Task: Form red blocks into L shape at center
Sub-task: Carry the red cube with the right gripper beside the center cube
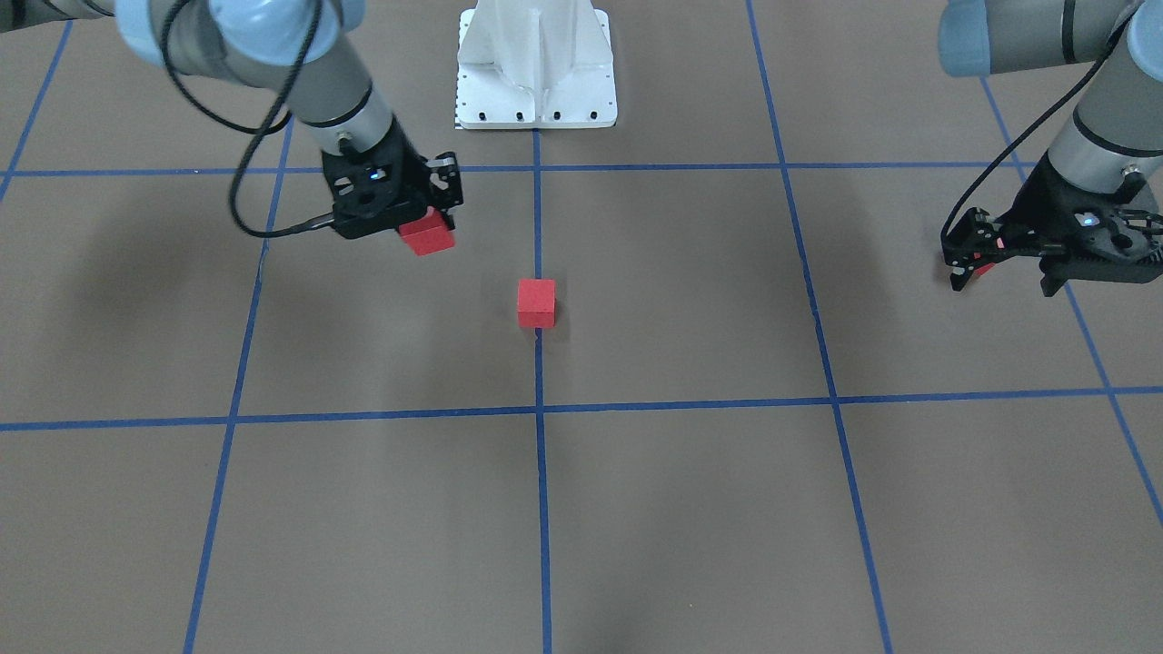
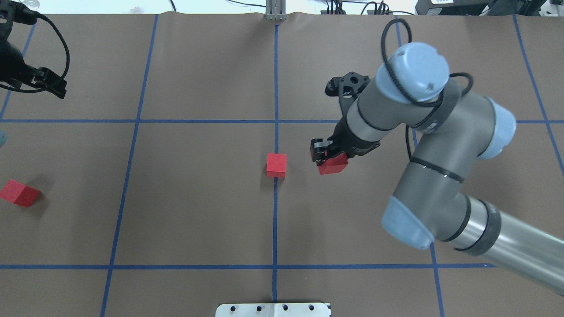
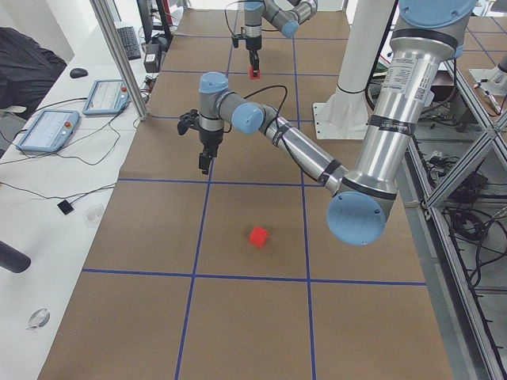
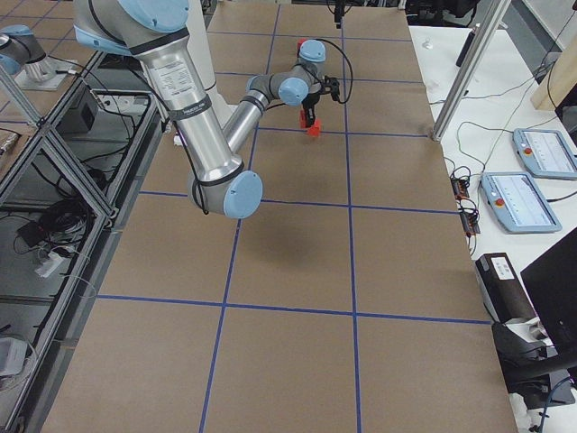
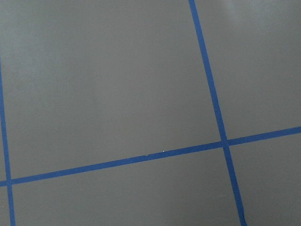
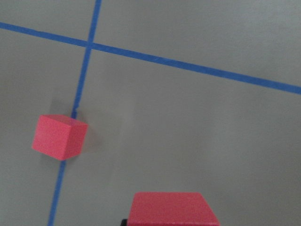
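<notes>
Overhead exterior view: the right gripper [image 2: 329, 159] is clenched on a small matte red cube [image 2: 333, 165], near but apart from a second red cube [image 2: 276, 165]. That one sits on the central blue tape line [image 2: 275, 88] of the brown worktop [image 2: 198, 211]. A third red cube [image 2: 18, 193] lies by the worktop's left edge. The left gripper [image 2: 53, 84] hangs near the far left corner; its jaws stand wide open.

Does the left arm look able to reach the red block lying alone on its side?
Probably yes: the left gripper hangs near that block, with only bare table between; the right gripper is far away.
</notes>
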### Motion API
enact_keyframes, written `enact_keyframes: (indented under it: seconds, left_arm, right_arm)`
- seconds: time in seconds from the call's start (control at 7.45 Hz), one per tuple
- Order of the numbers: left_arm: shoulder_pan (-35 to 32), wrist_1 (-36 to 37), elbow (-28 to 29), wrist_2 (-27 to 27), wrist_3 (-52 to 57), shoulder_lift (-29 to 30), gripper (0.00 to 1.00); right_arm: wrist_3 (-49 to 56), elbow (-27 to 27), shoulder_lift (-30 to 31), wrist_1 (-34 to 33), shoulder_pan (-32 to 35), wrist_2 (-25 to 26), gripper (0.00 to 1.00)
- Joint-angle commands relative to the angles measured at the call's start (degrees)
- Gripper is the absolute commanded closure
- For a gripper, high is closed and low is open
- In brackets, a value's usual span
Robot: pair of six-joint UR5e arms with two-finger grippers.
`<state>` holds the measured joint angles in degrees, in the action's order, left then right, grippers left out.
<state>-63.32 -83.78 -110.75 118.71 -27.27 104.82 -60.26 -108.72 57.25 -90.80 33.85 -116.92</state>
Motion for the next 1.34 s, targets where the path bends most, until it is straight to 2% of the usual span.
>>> enact_keyframes:
  seconds: [0.0, 0.27, 0.54, 1.21]
  left_arm:
    - [-0.05, -0.24, -0.08, 0.03, 0.02, -0.41, 0.0]
    - [0.04, -1.99, 0.18, 0.03, -0.06, -1.64, 0.0]
    - [0.12, -2.0, 0.18, 0.03, -0.5, -1.64, 0.0]
    - [0.3, -2.0, 0.18, 0.03, -0.77, -1.29, 0.0]
  right_arm:
    - [-11.86, 1.66, -5.2, -0.34, -9.39, 9.49, 1.0]
    - [-14.87, 8.92, -10.03, -0.34, -11.17, 12.41, 1.0]
    - [-14.97, 18.59, -15.31, -0.17, -11.44, 13.99, 1.0]
    - [-15.06, 19.34, -11.9, -0.17, -11.09, 16.11, 1.0]
